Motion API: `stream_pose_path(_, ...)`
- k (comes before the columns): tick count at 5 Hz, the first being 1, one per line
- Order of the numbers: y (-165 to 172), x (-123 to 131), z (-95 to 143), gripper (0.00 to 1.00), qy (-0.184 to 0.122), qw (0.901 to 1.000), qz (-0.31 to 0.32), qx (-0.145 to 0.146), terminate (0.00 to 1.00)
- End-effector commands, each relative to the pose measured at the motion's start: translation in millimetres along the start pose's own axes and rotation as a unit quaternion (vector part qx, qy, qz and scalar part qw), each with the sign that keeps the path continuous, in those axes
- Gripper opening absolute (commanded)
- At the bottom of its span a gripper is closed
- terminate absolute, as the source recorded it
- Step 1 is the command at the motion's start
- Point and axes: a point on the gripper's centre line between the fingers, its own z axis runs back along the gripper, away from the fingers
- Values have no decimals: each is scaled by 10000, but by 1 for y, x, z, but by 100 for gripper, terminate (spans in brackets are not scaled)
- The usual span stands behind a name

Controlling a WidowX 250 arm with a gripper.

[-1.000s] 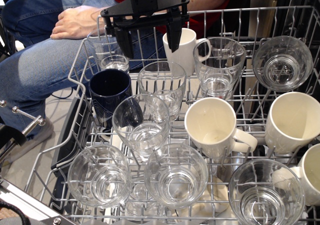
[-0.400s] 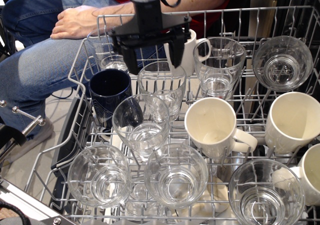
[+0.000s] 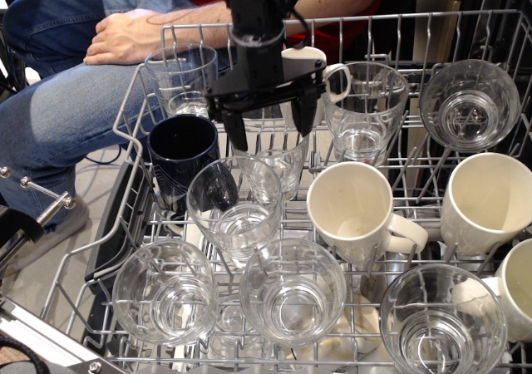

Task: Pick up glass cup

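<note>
Now the black end effector (image 3: 268, 122) hangs in the upper middle of the frame, its fingers spread apart on either side of the rim of the glass cup (image 3: 270, 159), which stands upright in the wire rack (image 3: 133, 91) right of the dark blue mug (image 3: 180, 154)

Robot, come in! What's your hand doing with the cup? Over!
Hand open, astride the cup rim. Cup not gripped, in the rack. Navy mug and white mug crowd close.
</note>
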Motion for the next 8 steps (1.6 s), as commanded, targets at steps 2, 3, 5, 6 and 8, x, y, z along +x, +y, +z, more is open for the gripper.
stream_pose_path(2, -7, 17, -41, 100, -313, 9983, 481, 88, 0)
stream_pose_path(3, -13, 23, -52, 100, -288, 9976, 592, 200, 0)
stream_pose_path(5, -15, 21, -72, 100, -285, 9965, 729, 308, 0)
stream_pose_path(6, -8, 15, -73, 100, -240, 9967, 707, 307, 0)
stream_pose_path(8, 3, 0, -88, 0, -309, 9959, 822, 224, 0)
